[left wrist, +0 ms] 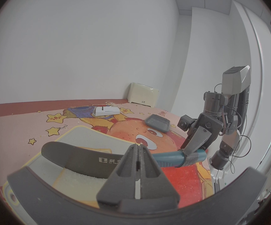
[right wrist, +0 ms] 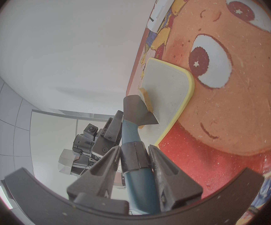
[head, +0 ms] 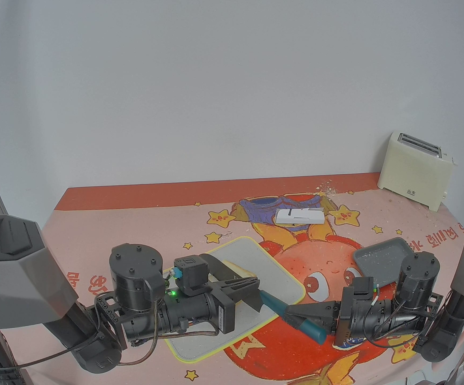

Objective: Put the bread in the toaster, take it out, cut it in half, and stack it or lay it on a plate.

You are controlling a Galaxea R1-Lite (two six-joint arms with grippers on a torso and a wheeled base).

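Right hand (head: 296,312), by the worktop's near edge, clenches the teal handle of a dark-bladed knife (head: 266,299), whose blade lies over the pale square bread slice (head: 238,268) on the white, yellow-rimmed cutting board (head: 280,279). Left hand (head: 250,284) hovers just beside the blade, clenched on nothing. Unpinned, the slice will likely skid or tear under the cut. The blade could also knock those closed fingers, or twist within its grasp.

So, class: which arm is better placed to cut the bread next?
Right. The right gripper is shut on the knife, blade over the bread on the board. The left gripper is shut, empty.
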